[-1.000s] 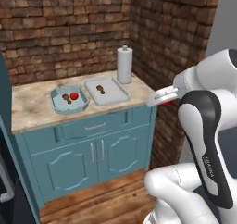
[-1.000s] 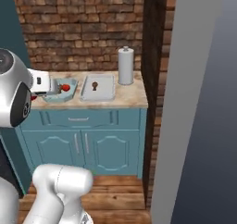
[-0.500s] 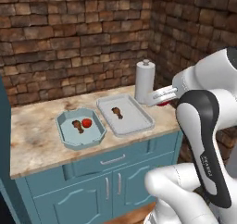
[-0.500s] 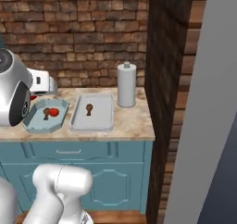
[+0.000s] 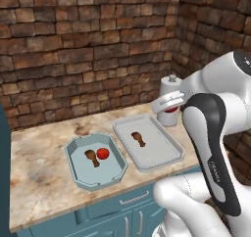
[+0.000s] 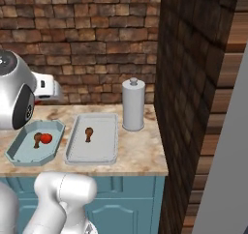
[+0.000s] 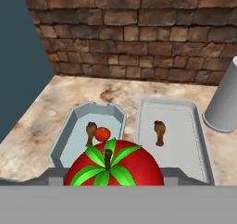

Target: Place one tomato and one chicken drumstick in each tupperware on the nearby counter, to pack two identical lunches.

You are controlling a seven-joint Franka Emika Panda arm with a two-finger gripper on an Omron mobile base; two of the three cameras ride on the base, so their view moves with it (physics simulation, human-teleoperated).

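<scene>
Tool [image 7: 113, 183] clamped on tomato [image 7: 113, 165], counter [image 5: 44, 157] and tupperware [image 5: 147, 150] nearer than before

Ahead of me runs a brick wall [image 5: 88, 45] in mixed browns and reds, and it turns a corner to my right into a darker brick side wall [image 6: 193, 83]. Near that corner stands an upright paper towel roll [image 6: 133, 105], white-grey, with a small knob on top, close to the back wall. At my far left I see a flat dark teal panel [image 7: 21, 56] rising beside the bricks.
</scene>
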